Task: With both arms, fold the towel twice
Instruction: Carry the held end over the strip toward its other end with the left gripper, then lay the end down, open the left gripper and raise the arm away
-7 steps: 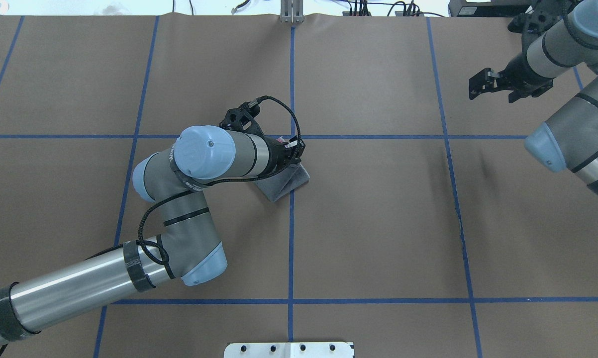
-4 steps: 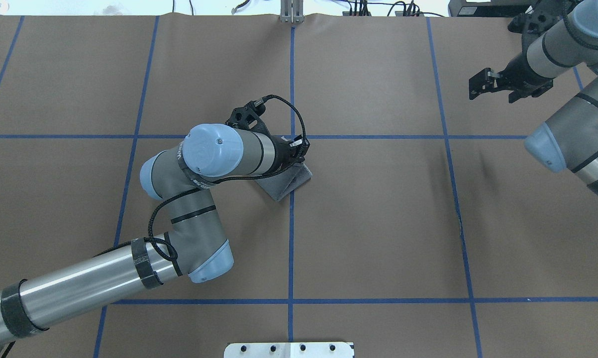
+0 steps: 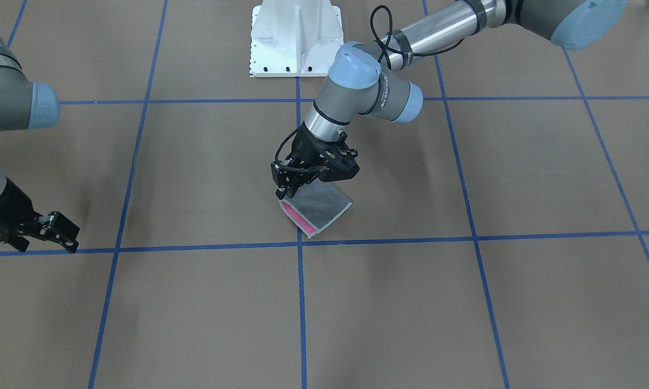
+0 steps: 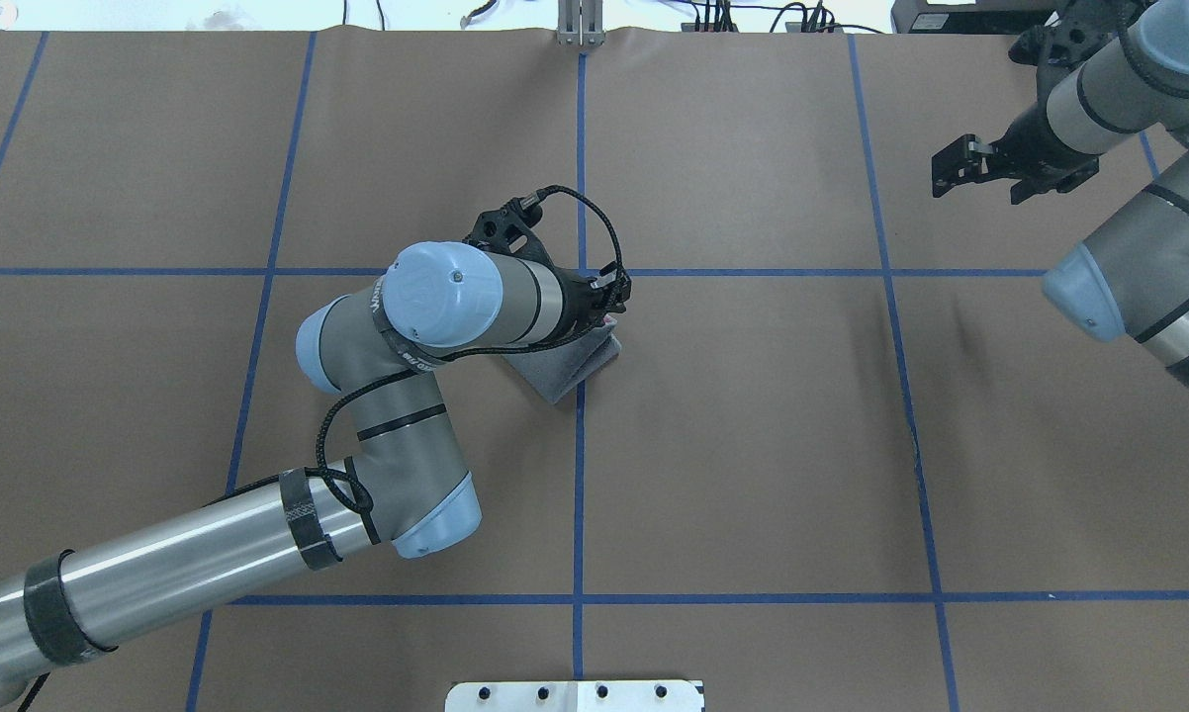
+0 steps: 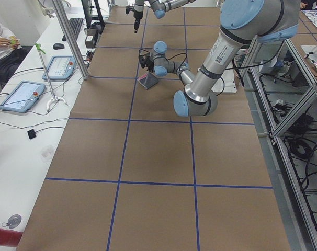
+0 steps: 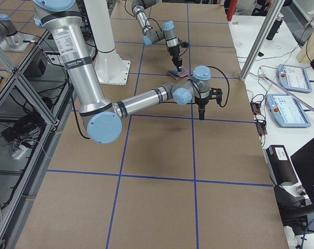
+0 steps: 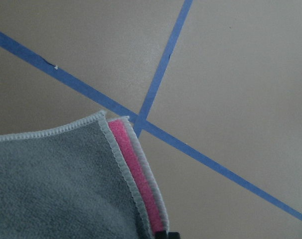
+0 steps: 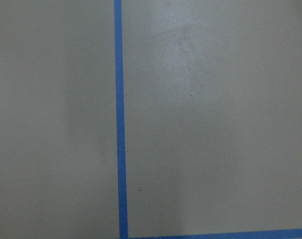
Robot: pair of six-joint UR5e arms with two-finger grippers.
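**Q:** How do the jaws of the left gripper point(image 3: 284, 194) stand, and on what?
**A:** They are slightly parted with the tips down, over the towel point(image 3: 320, 208), having just let it go. In the left wrist view a single dark fingertip point(image 7: 163, 234) shows at the bottom edge, against the towel's stitched border.

**Q:** Where is the towel, and how does it lie?
**A:** It is near the middle of the desk point(image 4: 753, 445), a little toward the far edge, just beside a crossing of blue tape lines point(image 7: 139, 121). It is folded grey face up, with a pink strip point(image 7: 136, 181) of the lower layer showing along one side. It lies flat on the brown paper.

**Q:** And the right gripper point(image 4: 941, 175)?
**A:** Its jaws are spread and hold nothing. It is above bare paper near the far right corner of the desk, well apart from the towel. Its wrist view shows only paper and tape.

**Q:** What surrounds or obstructs?
**A:** From overhead the left arm point(image 4: 451, 307) bends over the towel and hides part of it. The white pedestal point(image 3: 295, 38) stands at the near edge, mid-length. Two tablets point(image 5: 58, 67) lie on a bench beyond the far edge.
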